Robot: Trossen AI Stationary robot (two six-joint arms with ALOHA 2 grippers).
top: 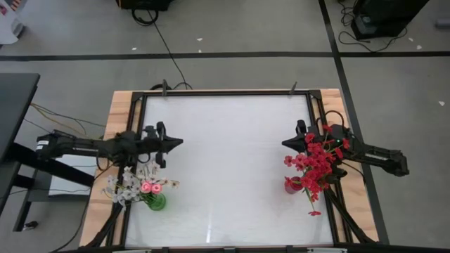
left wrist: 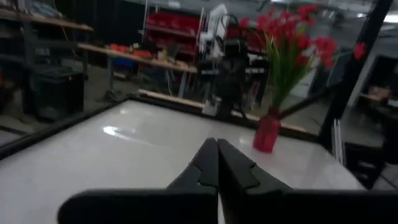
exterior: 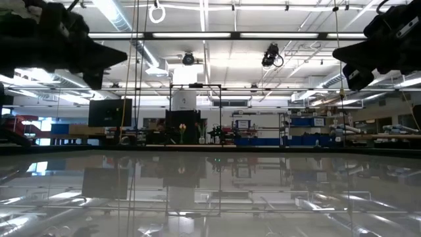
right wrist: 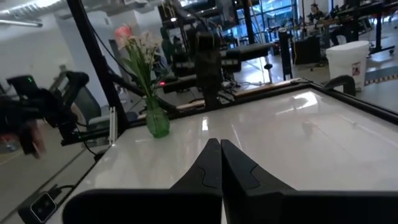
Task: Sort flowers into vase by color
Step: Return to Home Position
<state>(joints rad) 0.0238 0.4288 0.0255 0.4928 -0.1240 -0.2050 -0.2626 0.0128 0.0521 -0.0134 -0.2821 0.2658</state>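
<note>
Now the jaws of the left arm (top: 84, 146) are pressed together with nothing between them. They hang above the left side of the counter (top: 225, 126) and point toward its middle. The jaws of the right arm (top: 373, 153) are likewise pressed together and hold nothing; they hang above the counter's right side and face the other pair, well apart from it. A green vase (top: 156, 202) stands upright near the front left of the counter, close to the left jaws. It holds the pink rosebuds (top: 148, 187) and a pale white sprig (top: 123, 188) that leans out toward the counter's left edge. A red vase (top: 293, 185) stands upright on the right side, close to the right jaws. It holds the red blossom sprays (top: 320, 160), which in the high view spread wide and overlap that arm's wrist. The left wrist view shows green stems rising from the red vase to the red blossoms.
</note>
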